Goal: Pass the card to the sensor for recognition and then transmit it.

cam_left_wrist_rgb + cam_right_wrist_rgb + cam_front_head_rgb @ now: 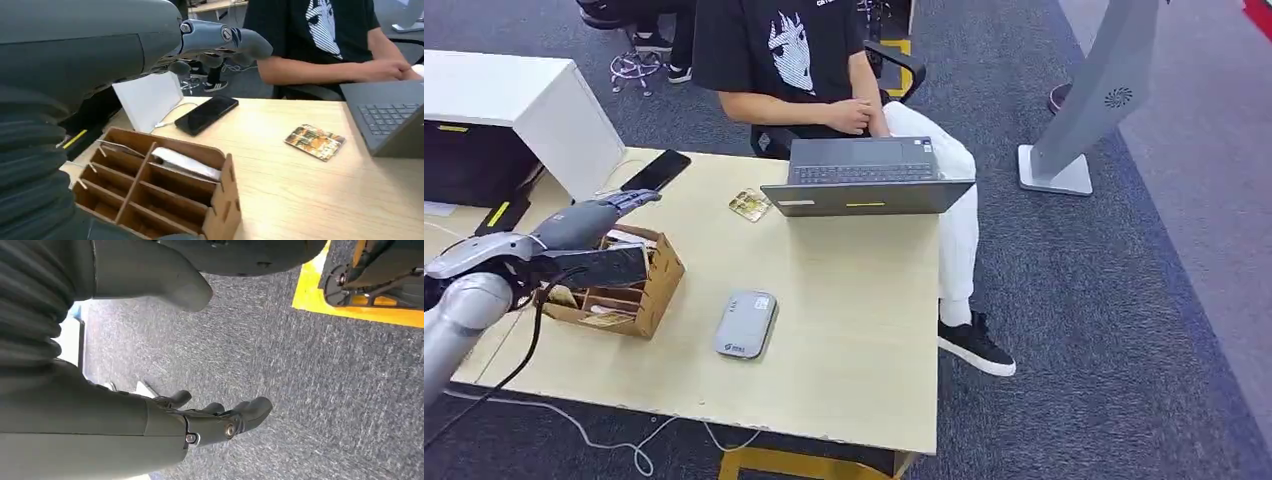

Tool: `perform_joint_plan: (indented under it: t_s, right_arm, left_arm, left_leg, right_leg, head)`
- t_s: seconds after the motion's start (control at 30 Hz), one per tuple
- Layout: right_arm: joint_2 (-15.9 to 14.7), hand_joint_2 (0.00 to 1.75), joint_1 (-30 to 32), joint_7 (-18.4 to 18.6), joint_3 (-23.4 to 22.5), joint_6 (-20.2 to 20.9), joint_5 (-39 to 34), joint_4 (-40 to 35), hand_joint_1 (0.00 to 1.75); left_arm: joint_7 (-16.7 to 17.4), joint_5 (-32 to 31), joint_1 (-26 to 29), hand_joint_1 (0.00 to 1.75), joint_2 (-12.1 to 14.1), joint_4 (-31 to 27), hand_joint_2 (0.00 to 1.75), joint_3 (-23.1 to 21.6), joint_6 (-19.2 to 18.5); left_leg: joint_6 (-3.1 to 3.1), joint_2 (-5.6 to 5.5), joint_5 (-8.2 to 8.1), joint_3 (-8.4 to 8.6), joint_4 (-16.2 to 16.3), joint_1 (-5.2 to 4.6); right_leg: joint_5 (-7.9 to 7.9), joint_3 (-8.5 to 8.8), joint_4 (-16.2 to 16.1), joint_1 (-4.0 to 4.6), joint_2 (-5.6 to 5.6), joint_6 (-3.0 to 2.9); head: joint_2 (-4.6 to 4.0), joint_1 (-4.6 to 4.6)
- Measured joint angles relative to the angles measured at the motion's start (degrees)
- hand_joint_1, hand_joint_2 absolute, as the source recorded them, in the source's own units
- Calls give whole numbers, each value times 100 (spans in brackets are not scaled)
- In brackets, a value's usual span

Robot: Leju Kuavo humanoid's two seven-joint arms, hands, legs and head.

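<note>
My left hand (592, 224) hovers over a brown wooden card box (646, 296) at the table's left side, fingers stretched out and holding nothing. In the left wrist view the hand (220, 41) is above the box (170, 200), where a pale card (186, 163) leans in one slot. A grey reader-like device (746, 323), probably the sensor, lies flat on the table to the right of the box. A patterned card (750, 205) (315, 141) lies loose near the laptop. My right hand (212, 421) hangs over grey carpet, fingers apart and empty.
A person in a black shirt sits at the far side behind a grey laptop (866, 176). A black phone (657, 170) with a white cable lies behind the box, beside a white cabinet (519, 105). The wooden table (854, 300) has bare surface at the right.
</note>
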Motion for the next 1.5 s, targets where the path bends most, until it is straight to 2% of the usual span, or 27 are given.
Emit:
perform_joint_plan:
  t_s: [0.07,0.17,0.27,0.37,0.5,0.57,0.67,0.8,0.97,1.33,1.5]
  right_arm:
    - [0,175,-7,-2,-4,0,11,0,0]
    - [0,175,2,-17,-7,20,81,0,0]
    - [0,175,6,-17,-9,33,103,0,0]
    - [0,175,-8,-17,-22,42,116,-2,0]
    - [-2,175,1,-9,-94,74,188,-2,0]
    - [-2,175,-2,0,-135,72,197,-2,0]
    - [-2,175,-2,0,-170,68,197,-4,0]
    - [-2,175,-4,2,-227,31,197,-13,0]
    - [2,175,-11,2,-308,-4,205,-22,0]
    - [2,175,-17,0,-435,-2,203,-24,0]
    - [2,175,-17,0,-446,-2,203,-24,0]
  left_arm:
    - [-4,65,-1,0,82,-43,175,-28,-29]
    - [24,376,-3,0,472,-230,175,-101,-168]
    - [48,483,-18,0,748,-369,175,-127,-223]
    - [209,618,-95,0,1100,-546,175,-220,-522]
    - [641,502,-626,0,1611,-743,175,-499,-892]
    - [811,356,-916,0,1755,-767,175,-658,-909]
    - [878,267,-1128,0,1870,-774,175,-817,-907]
    - [1228,-383,-1395,0,1895,-772,175,-1081,-776]
    - [1322,-903,-1577,0,1707,-581,175,-1401,-428]
    - [1314,-1054,-1644,0,1274,-238,175,-1757,-293]
    - [1311,-1064,-1675,0,1184,-151,175,-1838,-293]
  left_leg:
    - [0,-1,0,-2,0,0]
    - [0,17,0,0,0,1]
    - [0,7,0,0,0,-1]
    - [0,11,0,-2,0,3]
    - [0,8,0,-4,0,3]
    - [0,6,0,-3,0,2]
    - [0,2,0,-3,0,1]
    - [0,1,0,-3,1,-1]
    - [0,0,0,-3,1,-1]
    - [0,2,0,-4,2,-1]
    - [0,2,0,-3,2,-1]
  right_leg:
    - [0,5,1,0,0,0]
    - [2,-2,1,0,17,0]
    - [0,-2,1,0,7,0]
    - [1,-3,1,2,8,-1]
    - [1,-4,1,4,7,-1]
    - [1,-3,1,4,5,0]
    - [1,-1,1,3,3,0]
    - [1,-2,0,2,2,0]
    - [2,-2,0,2,0,0]
    - [2,-2,0,2,1,0]
    - [2,-3,0,2,1,0]
  head:
    - [0,0]
    - [0,0]
    - [0,2]
    - [0,0]
    - [0,-2]
    - [0,0]
    - [0,2]
    - [0,0]
    - [-2,2]
    - [0,0]
    - [0,2]
